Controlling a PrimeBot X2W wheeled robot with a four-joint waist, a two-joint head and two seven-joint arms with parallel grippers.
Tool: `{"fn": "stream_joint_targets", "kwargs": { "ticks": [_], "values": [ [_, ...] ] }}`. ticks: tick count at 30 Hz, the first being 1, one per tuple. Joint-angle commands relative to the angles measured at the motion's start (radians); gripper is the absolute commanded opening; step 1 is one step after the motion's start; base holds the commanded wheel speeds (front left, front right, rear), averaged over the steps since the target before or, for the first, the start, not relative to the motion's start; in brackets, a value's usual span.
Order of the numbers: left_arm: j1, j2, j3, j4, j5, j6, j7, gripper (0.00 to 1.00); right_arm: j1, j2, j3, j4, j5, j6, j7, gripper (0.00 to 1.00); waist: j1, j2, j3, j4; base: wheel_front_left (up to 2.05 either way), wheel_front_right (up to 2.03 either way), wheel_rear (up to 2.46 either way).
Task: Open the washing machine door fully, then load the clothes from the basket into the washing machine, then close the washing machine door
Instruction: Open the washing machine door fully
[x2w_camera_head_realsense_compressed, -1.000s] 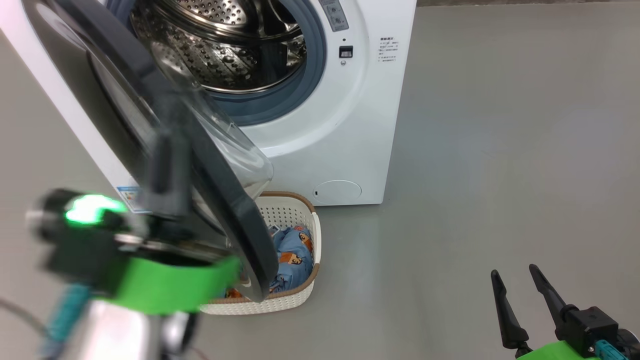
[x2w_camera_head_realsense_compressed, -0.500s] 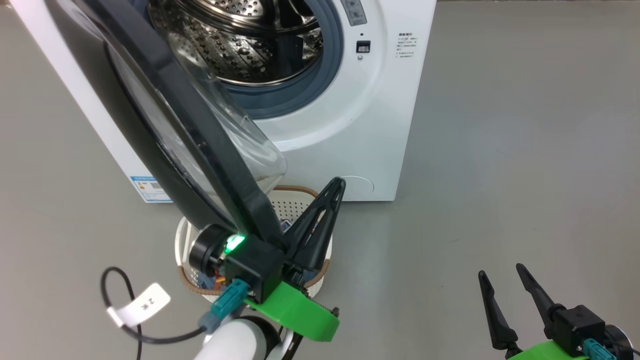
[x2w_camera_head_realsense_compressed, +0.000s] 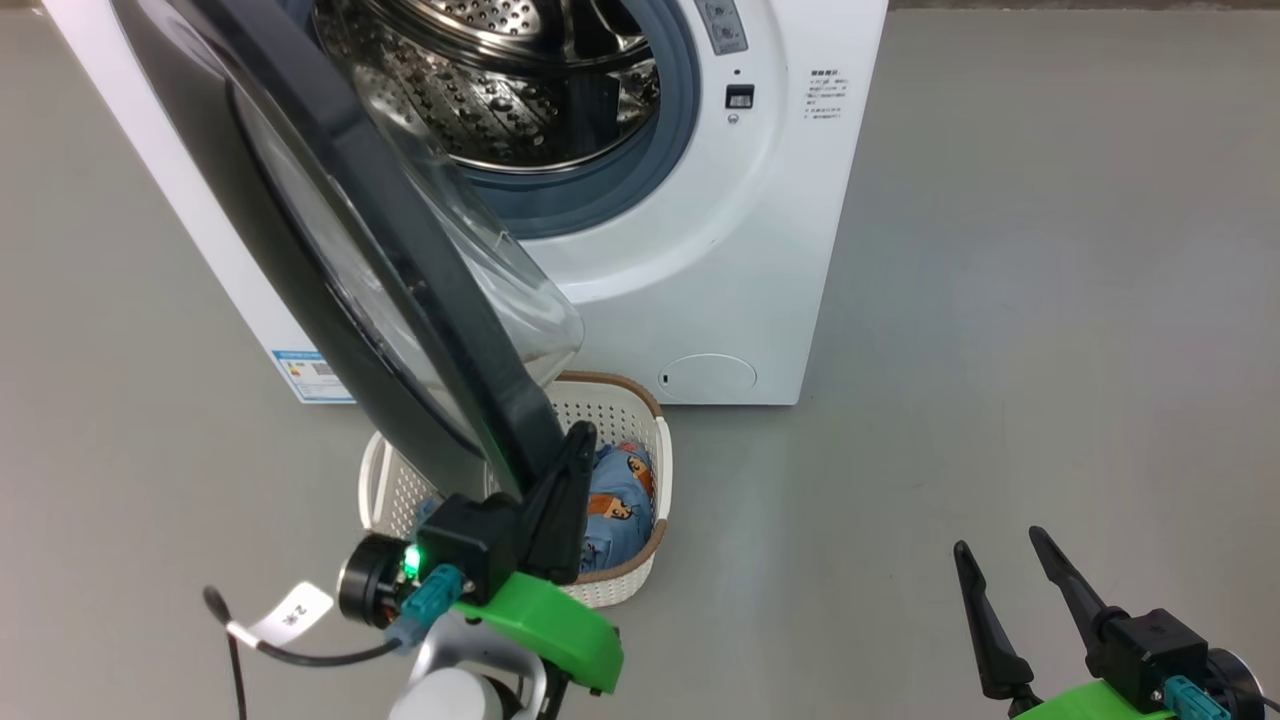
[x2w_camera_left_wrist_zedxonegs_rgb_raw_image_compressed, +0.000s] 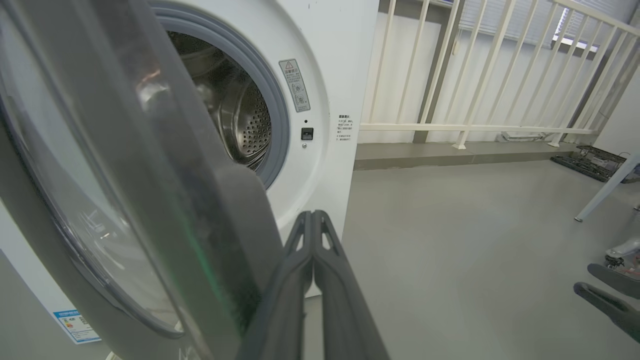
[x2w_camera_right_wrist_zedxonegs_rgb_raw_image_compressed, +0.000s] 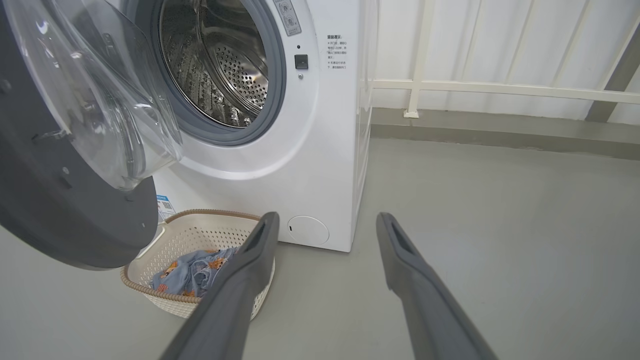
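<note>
Pressed together into one blade, the left claw (x2w_camera_head_realsense_compressed: 578, 442) holds nothing. It lies along the lower free edge of the door (x2w_camera_head_realsense_compressed: 350, 265), on the side facing the machine. Whether it touches the black rim or sits just beside it is hard to tell. In the left wrist view the joined fingers (x2w_camera_left_wrist_zedxonegs_rgb_raw_image_compressed: 320, 260) rise right next to that rim. My guess is that shut fingers suit a sideways push better than a pinch, since the rim is wide and smooth.

That door stands partly swung out, roughly edge-on to the head camera, with its clear bowl bulging back toward the drum (x2w_camera_head_realsense_compressed: 500, 100). Its lower edge hangs over the basket (x2w_camera_head_realsense_compressed: 655, 440), which sits on the floor (x2w_camera_head_realsense_compressed: 1000, 300) close to the front of the washing machine (x2w_camera_head_realsense_compressed: 720, 250). Blue clothes (x2w_camera_head_realsense_compressed: 615, 500) lie heaped in the basket, partly hidden behind the door and the claw. Opening looks unfinished, and loading will likely be awkward until the door swings wider and uncovers the basket.

Well apart on the other side, the right claw (x2w_camera_head_realsense_compressed: 1000, 545) waits low with fingers spread and empty, seemingly kept clear of the door's swing.
</note>
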Motion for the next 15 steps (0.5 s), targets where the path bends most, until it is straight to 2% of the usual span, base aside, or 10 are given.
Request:
{"fn": "stream_joint_targets", "kwargs": {
  "ticks": [1, 15],
  "values": [
    [-0.013, 0.009, 0.041, -0.019, -0.004, 0.01, -0.01, 0.0, -0.027, -0.008, 0.022, -0.027, 0.009, 0.006, -0.004, 1.0, 0.0, -0.0001, 0.002, 0.0, 0.0, 0.0, 0.0],
    [0.049, 0.02, 0.08, -0.015, -0.03, 0.072, -0.022, 0.0, -0.033, -0.008, 0.016, -0.019, 0.013, 0.006, -0.012, 1.0, 0.0, -0.0001, 0.016, 0.007, 0.0, 0.0, 0.0]
  ]
}}
